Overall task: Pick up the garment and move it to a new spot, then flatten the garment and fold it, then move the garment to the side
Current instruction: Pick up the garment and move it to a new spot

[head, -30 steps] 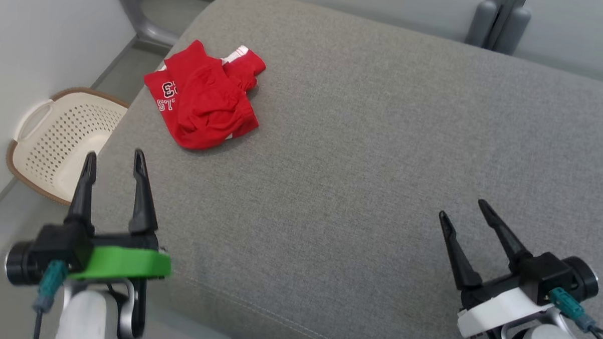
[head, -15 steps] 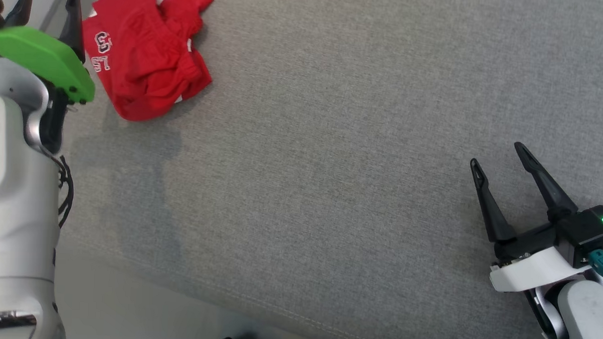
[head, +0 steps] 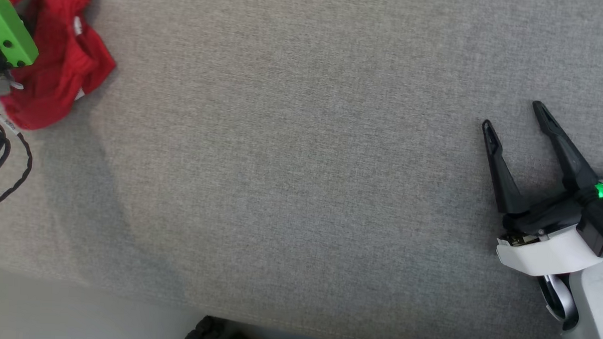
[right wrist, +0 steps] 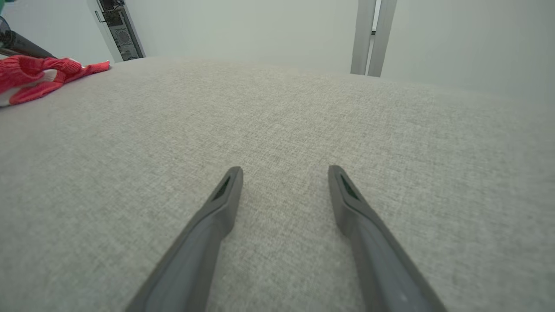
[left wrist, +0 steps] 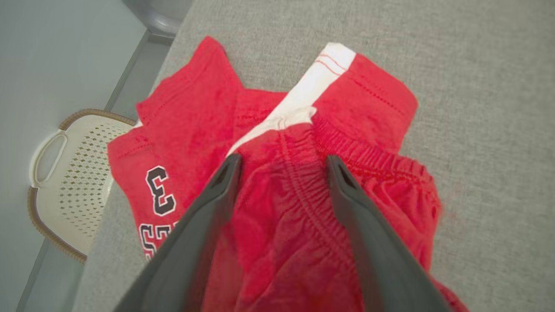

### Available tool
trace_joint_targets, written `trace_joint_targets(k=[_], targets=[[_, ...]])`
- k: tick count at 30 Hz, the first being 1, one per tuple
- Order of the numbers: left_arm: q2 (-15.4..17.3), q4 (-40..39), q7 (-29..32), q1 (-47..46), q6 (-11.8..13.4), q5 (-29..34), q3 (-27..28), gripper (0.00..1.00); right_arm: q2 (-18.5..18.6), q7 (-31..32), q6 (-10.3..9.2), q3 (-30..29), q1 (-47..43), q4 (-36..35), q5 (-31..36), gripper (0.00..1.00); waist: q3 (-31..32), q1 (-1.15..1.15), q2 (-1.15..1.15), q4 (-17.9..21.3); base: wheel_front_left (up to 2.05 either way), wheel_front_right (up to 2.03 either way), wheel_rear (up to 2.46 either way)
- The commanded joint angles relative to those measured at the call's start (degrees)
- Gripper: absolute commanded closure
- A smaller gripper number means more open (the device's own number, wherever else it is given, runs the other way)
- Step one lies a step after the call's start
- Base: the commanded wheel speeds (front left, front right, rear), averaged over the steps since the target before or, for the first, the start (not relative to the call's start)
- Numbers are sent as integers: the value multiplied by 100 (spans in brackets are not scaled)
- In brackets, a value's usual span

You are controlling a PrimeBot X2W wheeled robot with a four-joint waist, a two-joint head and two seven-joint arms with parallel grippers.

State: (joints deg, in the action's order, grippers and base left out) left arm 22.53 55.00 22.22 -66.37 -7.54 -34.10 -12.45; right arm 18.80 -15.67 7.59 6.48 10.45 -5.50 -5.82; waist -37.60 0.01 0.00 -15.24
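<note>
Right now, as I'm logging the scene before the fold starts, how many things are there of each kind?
Red garment: 1
Cream basket: 1
Grey cushion: 1
Claws: 2, the left claw and the right claw, both open
Total: 5

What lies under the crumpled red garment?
The red garment rests on the grey fabric surface, which shows around it. The patch directly beneath, and the garment's own lower folds, are covered. A pale perforated basket sits lower, beside the surface's edge.
</note>
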Motion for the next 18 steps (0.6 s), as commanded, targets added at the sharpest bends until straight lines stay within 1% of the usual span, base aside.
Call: trace_joint_targets(k=[1,7,9,10,11,13,18], targets=[[21,124,40,-110,15,1,-36,0,57,99,-20,-86,-124,354,55,0,-351,-1,0,314,0,0,0],[32,602,331,-110,14,-121,-352,0,-8,109,-23,-123,-71,393,80,0,-460,-1,0,397,0,0,0],[49,625,327,-93,14,-189,-463,0,-28,109,-23,-122,-34,401,98,0,-484,-1,0,408,0,0,0],[94,583,180,-123,14,-194,-492,100,-34,109,-23,-121,-16,405,105,0,-494,-1,0,412,0,0,0],[220,499,-199,-208,14,-135,-482,100,-49,110,-23,-118,17,410,104,0,-505,-1,0,421,0,0,0],[414,543,-718,-283,14,-48,-469,100,-87,111,-32,-97,66,447,93,0,-464,-1,0,460,0,0,0],[685,444,-2002,-461,14,40,-450,100,-262,110,-34,0,129,504,28,0,-158,-1,0,573,0,0,0]])
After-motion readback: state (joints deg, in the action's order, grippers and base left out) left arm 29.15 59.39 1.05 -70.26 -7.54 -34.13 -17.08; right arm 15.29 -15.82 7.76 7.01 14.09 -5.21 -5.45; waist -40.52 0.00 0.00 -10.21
